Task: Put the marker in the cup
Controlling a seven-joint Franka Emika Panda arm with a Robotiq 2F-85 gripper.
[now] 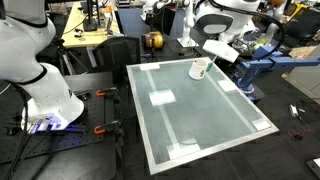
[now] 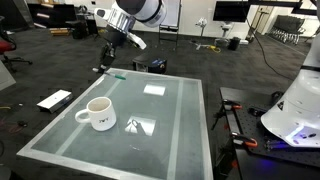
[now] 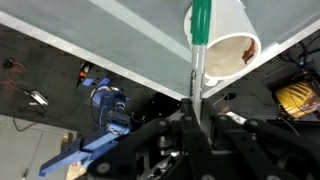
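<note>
The fingers (image 3: pixel 183 124) grip the marker (image 3: pixel 200 30), green-capped with whitish barrel, near the white cup (image 3: pixel 236 44).

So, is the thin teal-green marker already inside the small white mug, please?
Not in. The wrist view shows the thin teal-green marker held in the hand, outside the small white mug.

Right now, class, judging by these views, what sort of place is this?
Probably a robotics lab: a white robot arm beside the glass-topped table, a dark computer monitor and a cluttered wooden workbench.
</note>
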